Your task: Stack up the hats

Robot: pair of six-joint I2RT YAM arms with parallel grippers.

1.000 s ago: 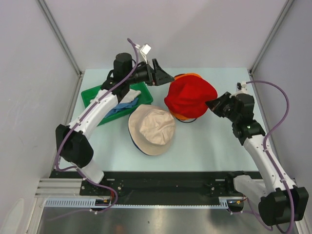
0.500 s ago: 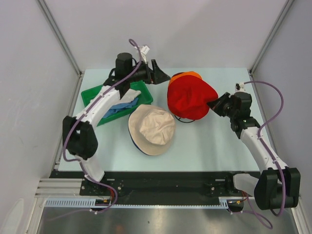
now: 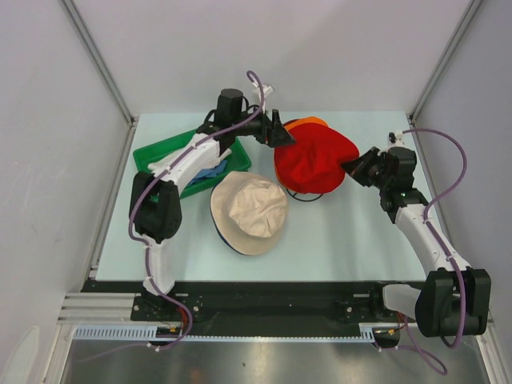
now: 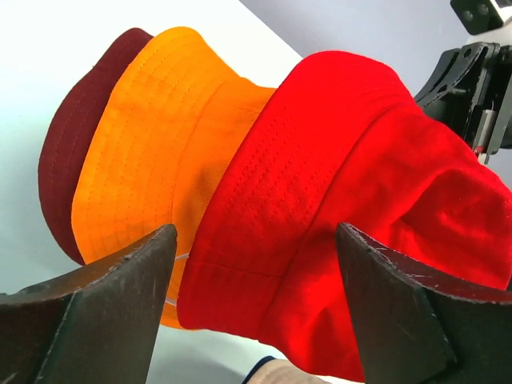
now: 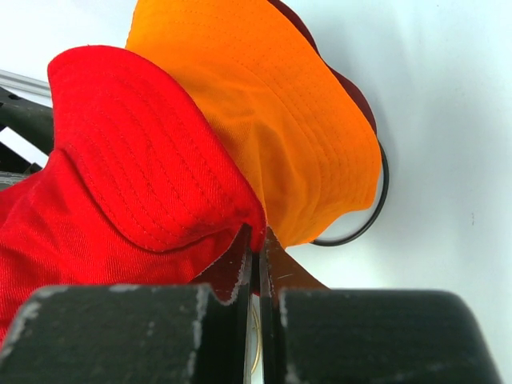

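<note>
**Right gripper** [image 5: 258, 260]: jaws fully closed, pinching the brim edge of the red hat [image 3: 314, 158] on its right side.

**Left gripper** [image 3: 282, 136]: jaws wide apart and holding nothing. It is stationed at the far-left edge of the red hat. Contact with the fabric cannot be confirmed.

**Task item:** the red hat is draped over the orange hat [image 4: 152, 152], offset toward its near-right, so orange shows at the far-left. A maroon hat [image 4: 68, 152] lies beneath the orange hat and shows past its far edge.

**Governing relation:** the red hat lies between the two grippers, its long axis running from one to the other. Its free left brim sits directly ahead of the left gripper's open jaws. The left arm is the nearer to that unheld side.

**Assessment:** the placement is judged incomplete. The likely next step is for the left gripper to take the free brim and square the hat over the orange hat. The floppy cloth may fold.

**Remaining:** a beige hat [image 3: 250, 210] lies near-left of the orange hat, apart from it. A green tray [image 3: 156, 156] sits further left.
</note>
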